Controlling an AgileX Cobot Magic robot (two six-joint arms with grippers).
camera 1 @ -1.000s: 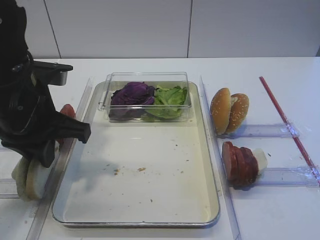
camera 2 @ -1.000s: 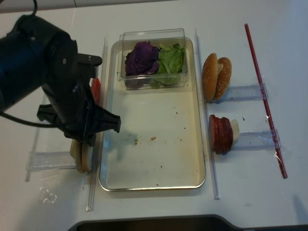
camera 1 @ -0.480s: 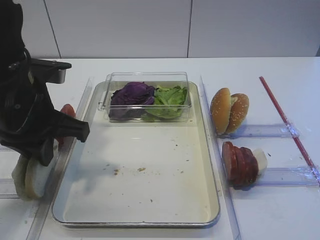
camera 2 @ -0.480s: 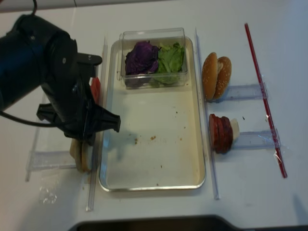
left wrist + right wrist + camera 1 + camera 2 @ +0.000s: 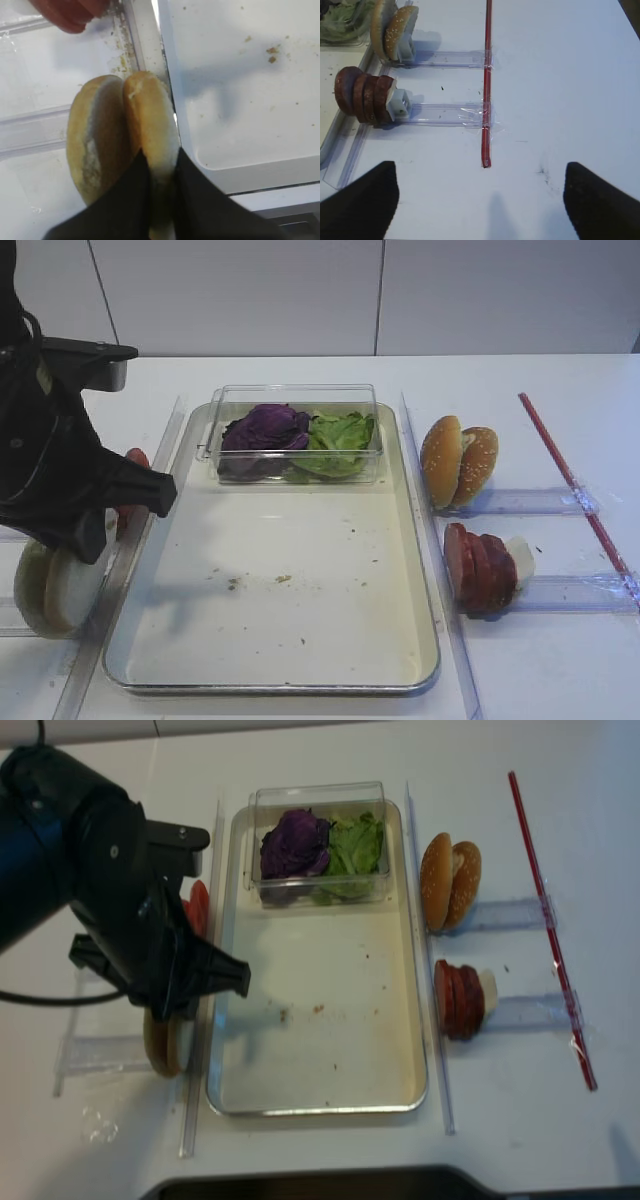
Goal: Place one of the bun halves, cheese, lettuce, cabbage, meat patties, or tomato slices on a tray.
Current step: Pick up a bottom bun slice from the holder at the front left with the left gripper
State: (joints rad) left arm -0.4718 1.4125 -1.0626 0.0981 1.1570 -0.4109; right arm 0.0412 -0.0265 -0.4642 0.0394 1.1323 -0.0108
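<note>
step: the left hand (image 5: 159, 200) is squeezed tight on one of the bun halves (image 5: 152, 125), out to the left of the tray (image 5: 425, 640). the pick-up looks done or nearly done.
bun spot: the held bun half stands on its edge, touching a second half (image 5: 95, 145) beside it, just off the tray's left rim.
next move: it looks like the bun must go up and over the rim, then down flat on the bare tray floor. the other half should stay put.
right hand: the right hand (image 5: 480, 200) hangs wide and holds nothing, over the white surface (image 5: 560, 75).
tray: only crumbs and a clear box (image 5: 290, 400) at its far end.
clear box: purple cabbage (image 5: 265, 427) on the left, green lettuce (image 5: 340, 435) on the right.
right side: seeded buns (image 5: 458, 460) and meat patties (image 5: 480, 565) stand in clear rails, well apart from the left hand.
left side: tomato slices (image 5: 198, 905) sit near the held bun.
</note>
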